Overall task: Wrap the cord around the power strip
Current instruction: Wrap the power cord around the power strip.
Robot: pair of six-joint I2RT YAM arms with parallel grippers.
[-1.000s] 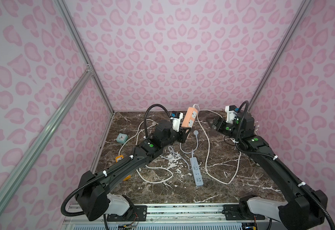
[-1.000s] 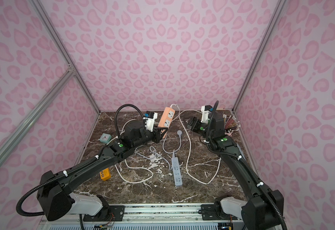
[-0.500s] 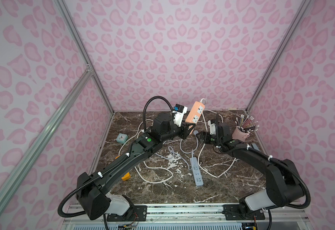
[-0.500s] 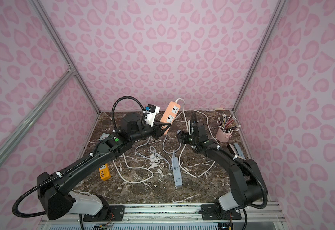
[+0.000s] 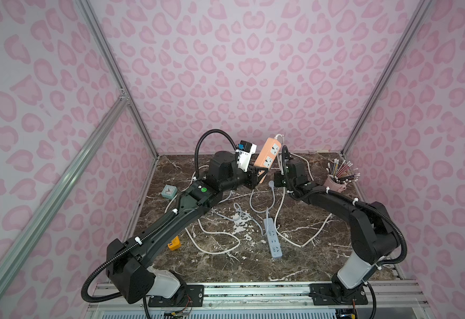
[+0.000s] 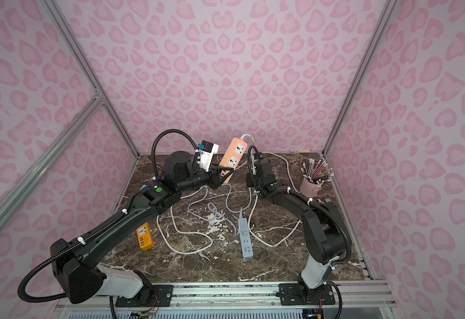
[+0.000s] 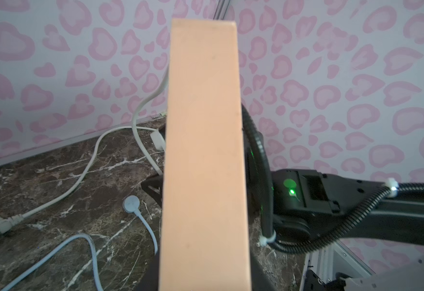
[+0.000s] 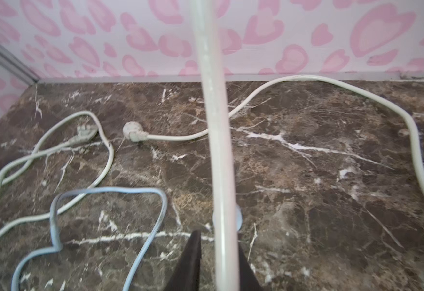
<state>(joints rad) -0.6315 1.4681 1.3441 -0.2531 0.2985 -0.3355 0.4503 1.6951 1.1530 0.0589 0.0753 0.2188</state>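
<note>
The left gripper (image 5: 259, 174) jaws remain clenched on the lower end of the peach rectangular plastic power strip (image 5: 267, 153), which is held tilted above the back edge of the dark marble worktop (image 5: 336, 256). The right gripper (image 8: 218, 245) jaws, wide a second ago, are now closing around the white round cord (image 8: 214, 126).

The orange power strip (image 7: 202, 151), near end cropped; white cord (image 8: 219, 151), cropped at two frame edges and blurred.

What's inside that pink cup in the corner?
The pink cup holds a bunch of pencils fanning out above its rim. Their lower ends, and anything else at the bottom, are hidden by the cup's wall.
</note>
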